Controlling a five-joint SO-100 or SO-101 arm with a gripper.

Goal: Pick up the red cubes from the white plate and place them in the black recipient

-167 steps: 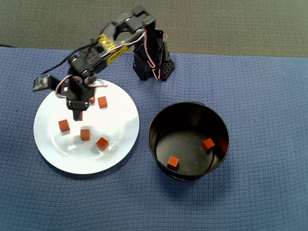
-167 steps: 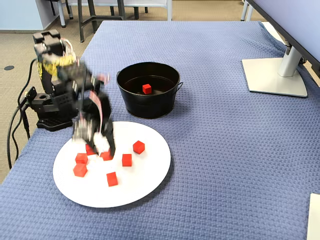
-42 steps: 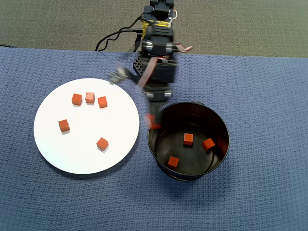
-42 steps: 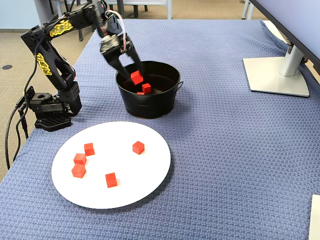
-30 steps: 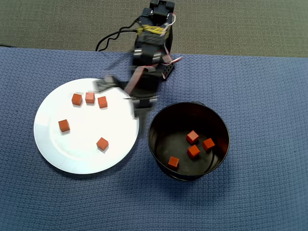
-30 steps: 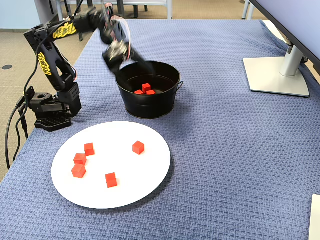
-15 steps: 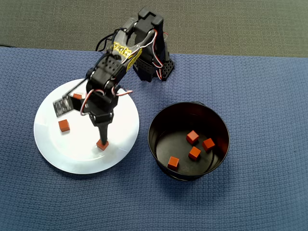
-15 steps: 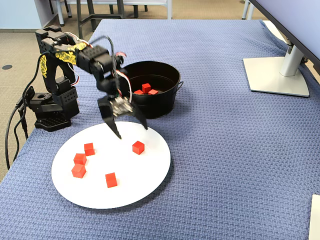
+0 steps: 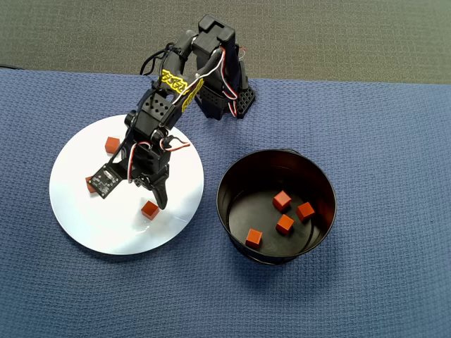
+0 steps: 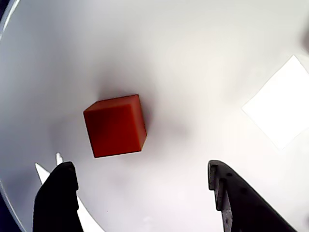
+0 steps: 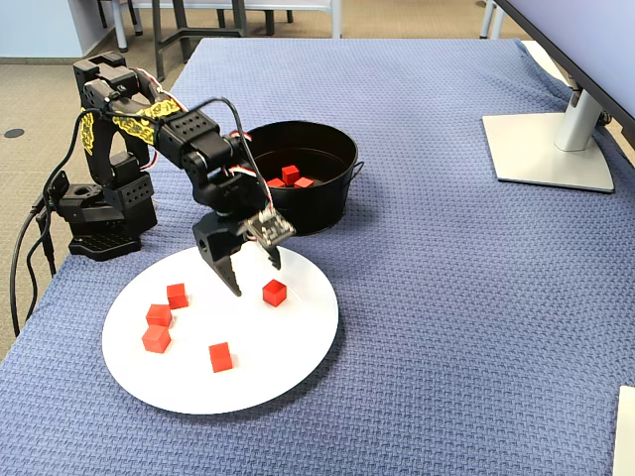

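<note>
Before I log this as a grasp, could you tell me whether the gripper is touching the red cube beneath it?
Apart. In the wrist view, bare white plate shows between the cube and both fingertips of the open gripper.

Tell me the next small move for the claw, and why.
Probably lower the open claw and nudge it forward so its fingers straddle the red cube on the white plate. In the wrist view the cube lies ahead of both fingertips, nearer the left one, untouched.
</note>
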